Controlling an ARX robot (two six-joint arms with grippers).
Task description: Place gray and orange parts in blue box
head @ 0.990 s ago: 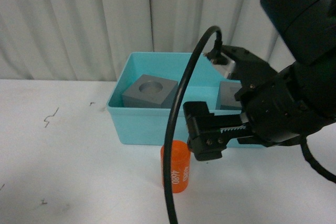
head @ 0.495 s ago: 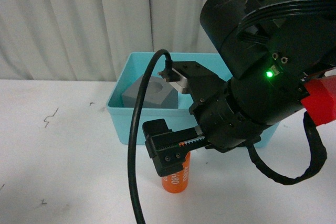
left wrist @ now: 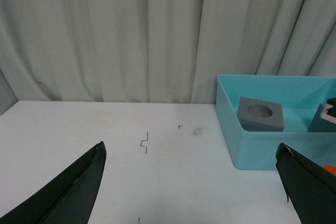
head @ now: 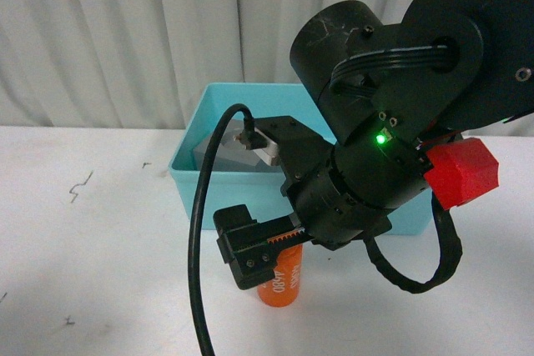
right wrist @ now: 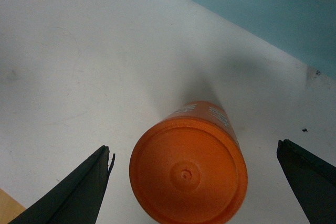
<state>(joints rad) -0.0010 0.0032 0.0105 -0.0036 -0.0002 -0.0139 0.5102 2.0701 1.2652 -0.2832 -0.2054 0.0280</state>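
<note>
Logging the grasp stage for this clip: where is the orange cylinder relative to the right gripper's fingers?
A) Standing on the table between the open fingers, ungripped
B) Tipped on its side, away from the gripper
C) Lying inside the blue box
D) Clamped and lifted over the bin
A: in the right wrist view the orange cylinder stands upright on the white table, with the right gripper open, its fingers clear on either side.

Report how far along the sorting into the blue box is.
Done: both gray cubes, one with a round recess and one at the far end, sit inside the blue box. In hand: the right claw is open, straddling the upright orange cylinder on the table, not gripping it yet. Left: grasp it and drop it in. The left claw is open and holds nothing.
</note>
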